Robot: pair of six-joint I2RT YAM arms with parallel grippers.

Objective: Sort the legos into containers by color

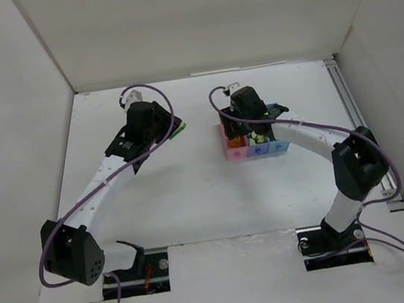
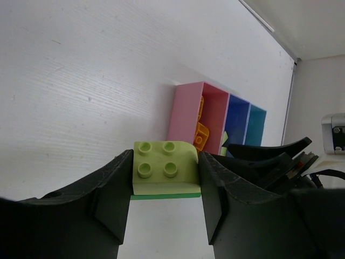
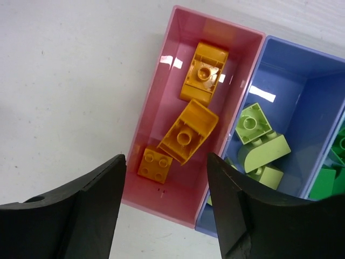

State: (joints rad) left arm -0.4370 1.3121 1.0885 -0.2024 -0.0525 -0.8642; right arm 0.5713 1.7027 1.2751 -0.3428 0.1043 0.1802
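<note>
Your left gripper (image 2: 165, 181) clamps a pale-green lego (image 2: 163, 162); its blue-purple container (image 2: 237, 121) lies ahead-right, beside the pink container (image 2: 186, 110) under your parted, empty right gripper (image 3: 166, 162).

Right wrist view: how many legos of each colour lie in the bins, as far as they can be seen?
Orange legos, in the pink bin: 3
Pale green legos, in the blue bin: 3 in plain sight; its near corner is hidden
Dark green legos: cut off by the picture's edge, not countable
Total counted: 6
</note>
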